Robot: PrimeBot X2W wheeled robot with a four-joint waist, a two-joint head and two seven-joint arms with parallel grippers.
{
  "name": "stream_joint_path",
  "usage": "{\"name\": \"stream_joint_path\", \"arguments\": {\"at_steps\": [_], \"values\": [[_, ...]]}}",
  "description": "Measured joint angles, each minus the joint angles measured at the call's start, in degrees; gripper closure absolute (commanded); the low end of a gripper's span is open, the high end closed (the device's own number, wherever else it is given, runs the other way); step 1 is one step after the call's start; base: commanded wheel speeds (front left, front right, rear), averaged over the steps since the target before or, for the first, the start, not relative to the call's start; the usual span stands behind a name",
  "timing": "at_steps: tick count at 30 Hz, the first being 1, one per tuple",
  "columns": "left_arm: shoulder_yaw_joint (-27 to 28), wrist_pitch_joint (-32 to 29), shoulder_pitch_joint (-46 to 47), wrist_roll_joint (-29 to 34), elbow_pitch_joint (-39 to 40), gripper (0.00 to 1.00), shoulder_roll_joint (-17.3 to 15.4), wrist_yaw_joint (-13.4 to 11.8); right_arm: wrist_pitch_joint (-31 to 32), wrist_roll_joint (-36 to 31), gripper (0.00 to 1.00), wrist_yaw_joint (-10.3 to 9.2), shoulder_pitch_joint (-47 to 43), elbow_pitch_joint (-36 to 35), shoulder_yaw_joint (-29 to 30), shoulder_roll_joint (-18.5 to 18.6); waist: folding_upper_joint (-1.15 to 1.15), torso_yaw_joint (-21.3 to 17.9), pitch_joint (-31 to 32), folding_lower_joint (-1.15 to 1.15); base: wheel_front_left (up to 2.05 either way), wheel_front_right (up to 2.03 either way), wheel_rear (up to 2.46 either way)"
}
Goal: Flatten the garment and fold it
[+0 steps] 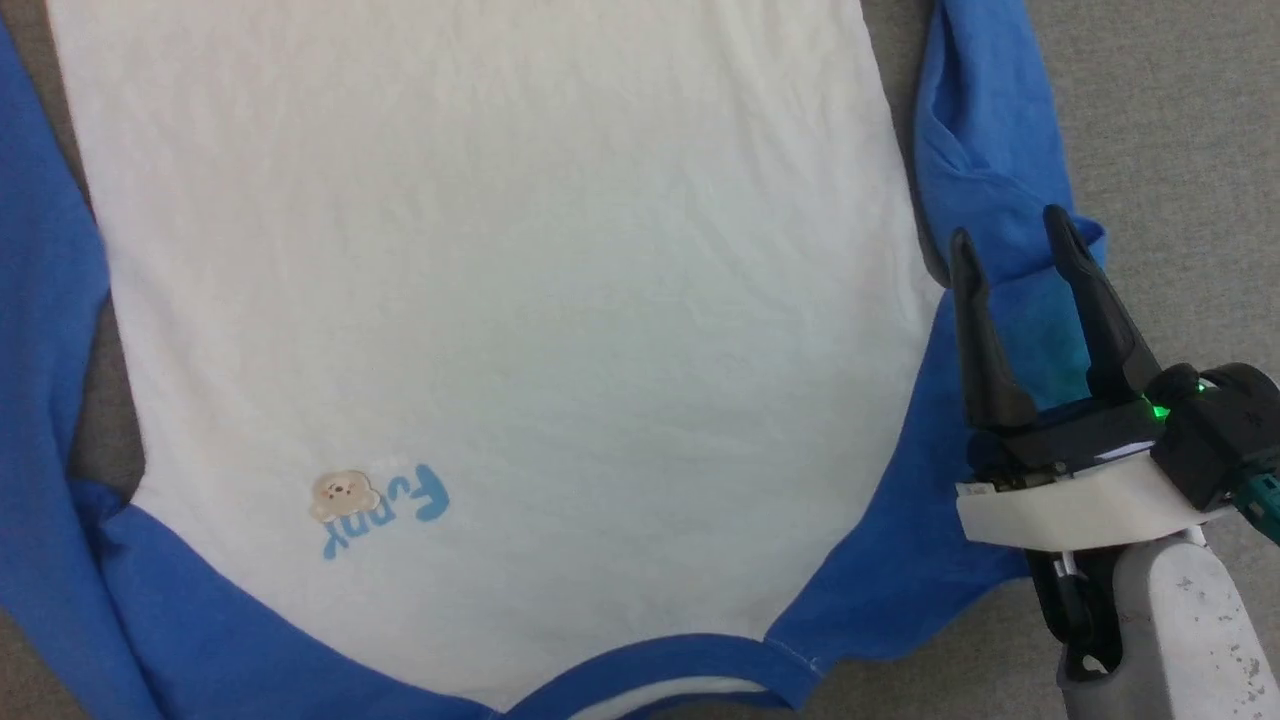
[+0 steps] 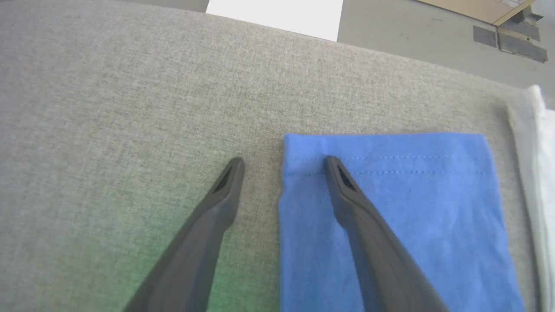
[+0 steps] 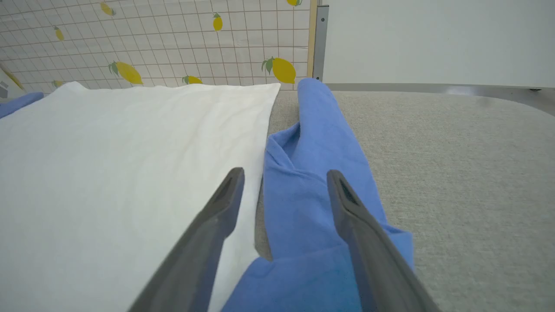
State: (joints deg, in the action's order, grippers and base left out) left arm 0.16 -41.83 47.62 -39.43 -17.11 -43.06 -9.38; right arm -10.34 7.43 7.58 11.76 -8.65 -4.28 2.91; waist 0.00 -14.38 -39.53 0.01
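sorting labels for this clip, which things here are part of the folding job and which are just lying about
For the job:
- garment, spread on the grey surface
- left pincer, open
- right pincer, open

Just lying about:
- white box
- lemon-print wall
- brown board

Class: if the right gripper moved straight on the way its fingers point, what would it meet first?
Probably the blue sleeve of the garment, which lies straight ahead of the open right gripper; its height above the cloth is unclear.
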Motion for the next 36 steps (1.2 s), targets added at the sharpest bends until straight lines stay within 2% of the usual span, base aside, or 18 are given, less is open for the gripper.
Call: {"name": "stream_joint_path", "arguments": {"at_steps": [1,2,3,6,14,18,26,30,36], "values": [[0.44,-0.85,-0.32,-0.77,0.74,0.5,-0.19,-0.3,-0.12,0.11,0.0,0.0,-0.01,0.18,0.03,0.03,0.0,-0.22,-0.09,0.0,0.0,0.0,0.0],[1.1,-1.85,-0.97,-1.89,1.72,0.64,-0.24,-0.8,-0.25,0.18,0.0,0.0,-0.01,0.32,0.09,0.02,0.0,-0.41,-0.06,0.0,0.0,0.0,0.0],[1.31,-2.32,-1.43,-2.36,2.52,1.0,-0.19,-0.81,-0.26,0.24,0.0,0.0,0.0,0.38,0.13,0.02,0.0,-0.45,0.05,0.0,0.0,0.0,0.0],[1.7,-2.47,-3.4,-3.7,4.59,1.0,0.79,-0.77,-0.25,0.24,0.0,0.0,0.0,0.69,0.36,0.02,0.0,-0.36,0.77,0.0,0.0,0.0,0.0],[1.97,7.92,-8.6,-2.0,5.35,1.0,2.79,2.4,0.79,0.07,0.0,0.0,-0.41,1.14,2.11,0.01,0.0,1.02,5.65,0.0,0.0,0.0,0.0],[4.08,13.48,-11.46,-2.01,5.38,1.0,2.81,3.87,1.88,-0.34,0.0,0.0,-2.52,1.12,3.44,0.0,0.0,2.09,9.54,0.0,0.0,0.0,0.0],[9.29,19.06,-20.54,-4.39,8.35,1.0,2.53,6.92,4.42,-0.42,0.0,0.0,-7.93,-0.76,6.67,0.01,0.0,5.01,18.29,-0.01,0.0,0.0,0.0],[10.67,19.22,-23.25,-5.47,13.16,1.0,2.47,7.3,5.45,-0.42,0.0,0.0,-10.11,-2.12,7.67,0.01,0.0,6.8,21.97,-0.01,0.0,0.0,0.0],[10.15,17.34,-26.78,-7.42,26.53,1.0,4.24,6.49,6.38,-0.4,0.0,0.0,-11.89,-3.54,7.99,0.02,0.0,9.99,26.5,-0.01,0.0,0.0,0.0]]}}
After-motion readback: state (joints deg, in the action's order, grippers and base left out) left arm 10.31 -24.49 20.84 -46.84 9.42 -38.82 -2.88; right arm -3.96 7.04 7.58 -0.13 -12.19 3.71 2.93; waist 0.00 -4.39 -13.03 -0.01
